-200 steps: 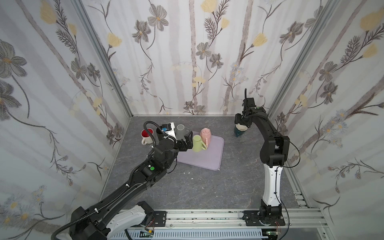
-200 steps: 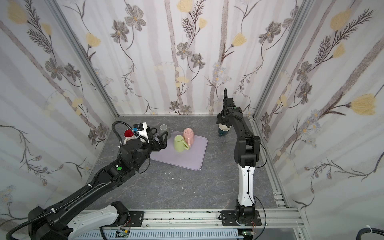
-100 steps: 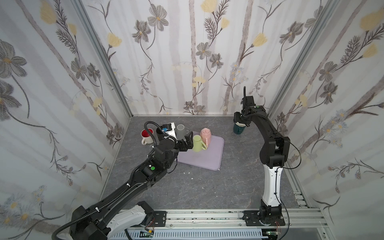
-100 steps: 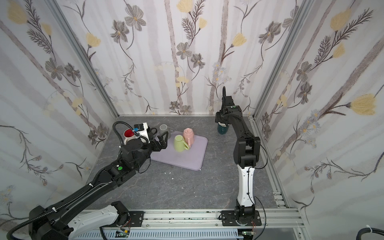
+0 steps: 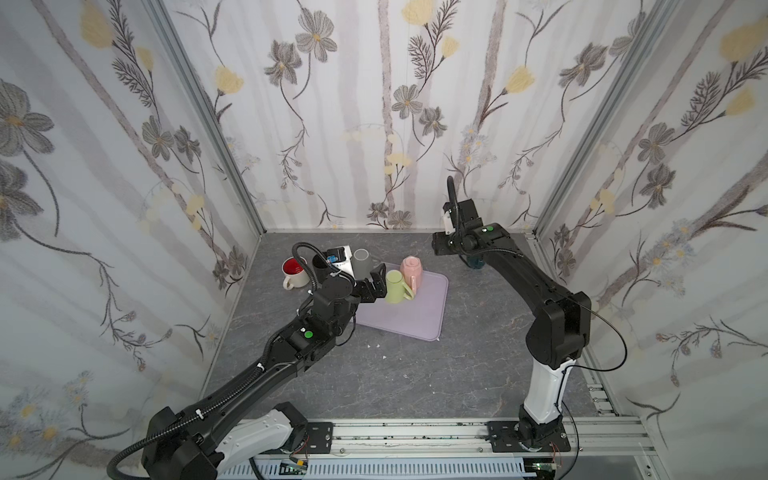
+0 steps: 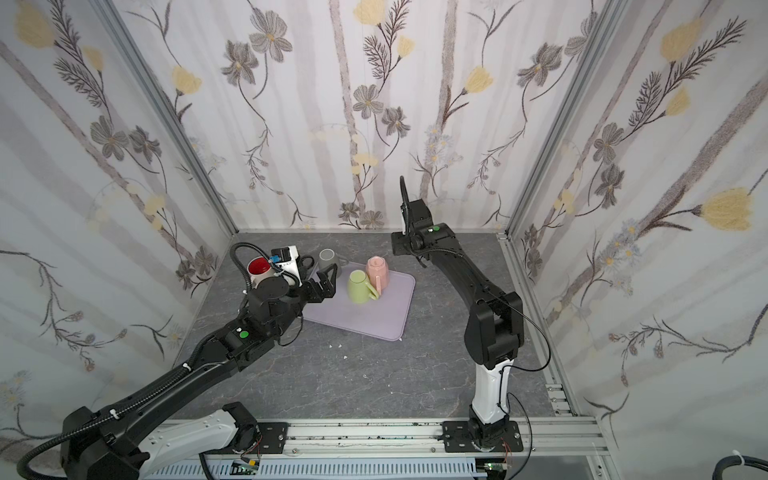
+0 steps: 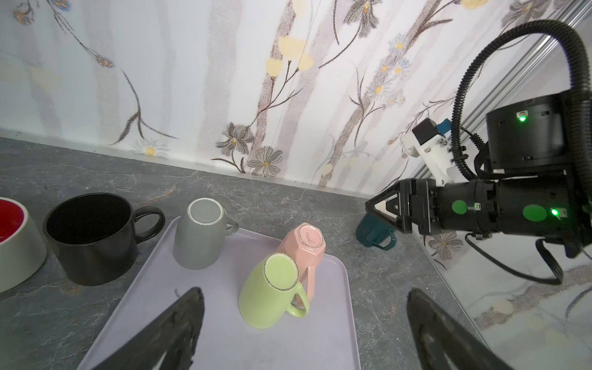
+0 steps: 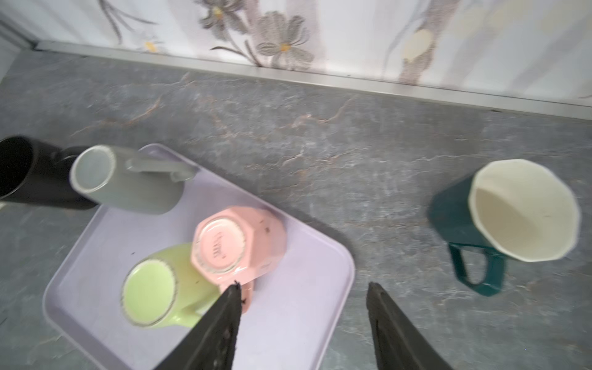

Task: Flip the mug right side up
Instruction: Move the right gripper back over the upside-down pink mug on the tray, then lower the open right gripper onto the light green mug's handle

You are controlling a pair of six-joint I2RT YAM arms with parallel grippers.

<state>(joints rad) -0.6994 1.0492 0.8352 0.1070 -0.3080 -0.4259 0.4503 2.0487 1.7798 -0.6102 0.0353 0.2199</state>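
Three mugs stand base-up on the lilac tray [image 5: 419,322] [image 7: 224,336]: a green mug [image 5: 394,286] [image 7: 267,296] [image 8: 150,291], a pink mug [image 5: 411,270] [image 7: 306,245] [image 8: 238,243] touching it, and a grey mug [image 5: 362,262] [image 7: 198,235] [image 8: 123,179]. My left gripper [image 5: 375,284] [image 7: 304,292] is open, level with the green mug's left side, with nothing between its fingers. A teal mug [image 7: 371,232] [image 8: 499,214] stands mouth-up on the table at the back right. My right gripper [image 8: 304,285] [image 7: 371,206] is open and empty above the tray's back right edge, left of the teal mug.
A black mug [image 7: 89,237] [image 5: 319,266] and a red-lined white mug [image 5: 294,270] [image 7: 12,243] stand mouth-up left of the tray. The back wall is close behind the mugs. The side walls close in the table on both sides. White crumbs [image 5: 376,345] lie before the tray.
My right gripper has drawn left, away from the teal mug, which stays upright on the table. The left arm has hardly moved.
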